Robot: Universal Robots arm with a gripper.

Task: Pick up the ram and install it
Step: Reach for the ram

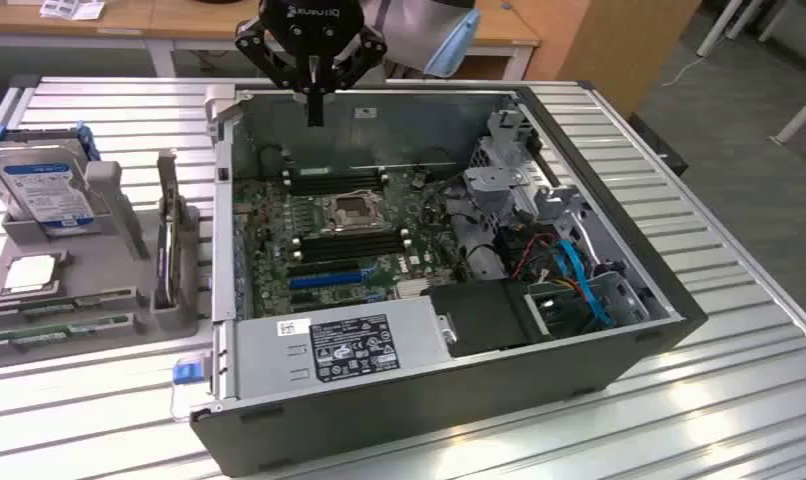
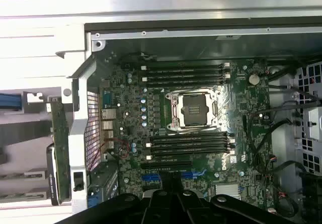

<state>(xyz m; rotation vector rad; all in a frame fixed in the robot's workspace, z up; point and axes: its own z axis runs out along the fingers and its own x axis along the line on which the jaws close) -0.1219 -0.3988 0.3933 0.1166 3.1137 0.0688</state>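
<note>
The ram (image 1: 56,329) is a thin green stick lying in the grey holder (image 1: 110,250) at the exterior view's left, outside the case. My gripper (image 1: 316,112) hangs shut with nothing in it, above the far wall of the open computer case (image 1: 443,400) and well away from the ram. In the wrist view the gripper (image 2: 171,186) looks down on the green motherboard (image 2: 251,133). Black memory slots (image 2: 186,73) (image 2: 191,146) lie on either side of the open processor socket (image 2: 193,108).
The holder also carries a hard drive with a blue-white label (image 1: 43,185), a square silver chip (image 1: 30,272) and a board standing on edge (image 1: 174,250). Inside the case are a power supply (image 1: 343,350), drive bays and blue cables (image 1: 577,280). The slatted metal table (image 1: 723,400) surrounds the case.
</note>
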